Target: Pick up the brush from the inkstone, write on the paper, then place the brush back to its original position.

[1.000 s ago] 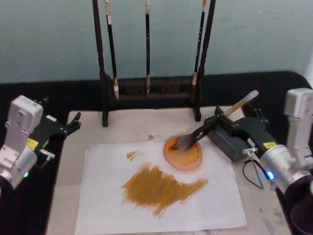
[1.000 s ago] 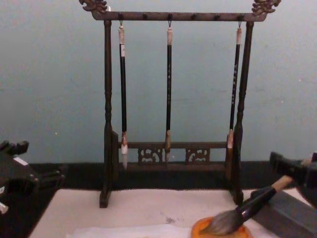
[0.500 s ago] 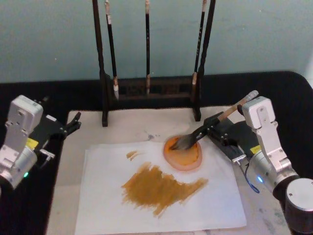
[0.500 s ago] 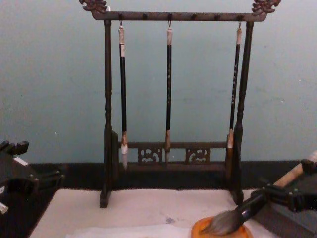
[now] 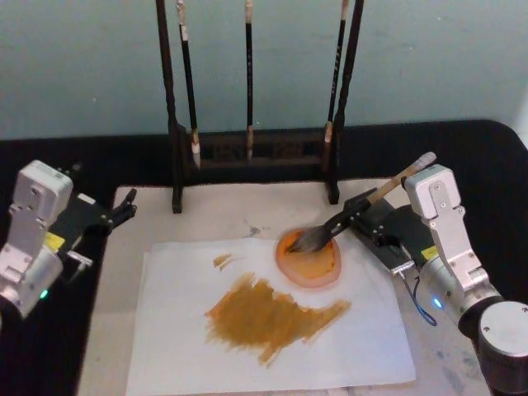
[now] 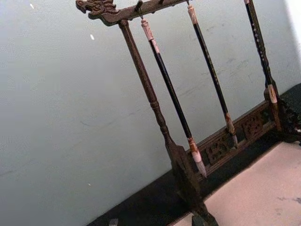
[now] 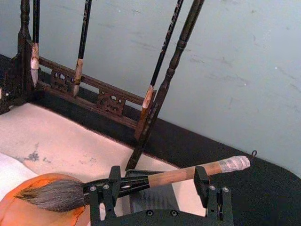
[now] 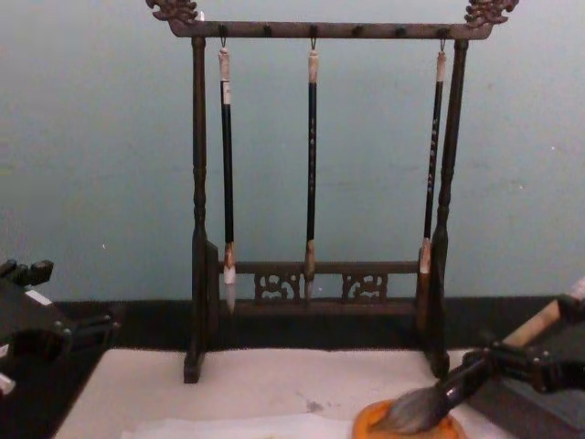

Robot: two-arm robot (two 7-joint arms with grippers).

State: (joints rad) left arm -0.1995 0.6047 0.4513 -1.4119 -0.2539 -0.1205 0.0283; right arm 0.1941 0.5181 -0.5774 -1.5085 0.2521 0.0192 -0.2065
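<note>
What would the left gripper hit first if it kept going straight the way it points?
Probably the brush rack's left post: the left gripper aims toward it across bare mat. Depth is unclear, though.

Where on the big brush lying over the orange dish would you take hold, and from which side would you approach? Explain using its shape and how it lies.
Grip the brush on its handle, about where the black lower section meets the tan wood. It lies tilted, its tuft on the orange dish and its labelled end raised toward the robot's right, so come from that side. The right gripper already straddles the handle there; the left gripper sits far off.

Right end effector (image 5: 369, 216) spread; left end effector (image 5: 124, 206) idle.
</note>
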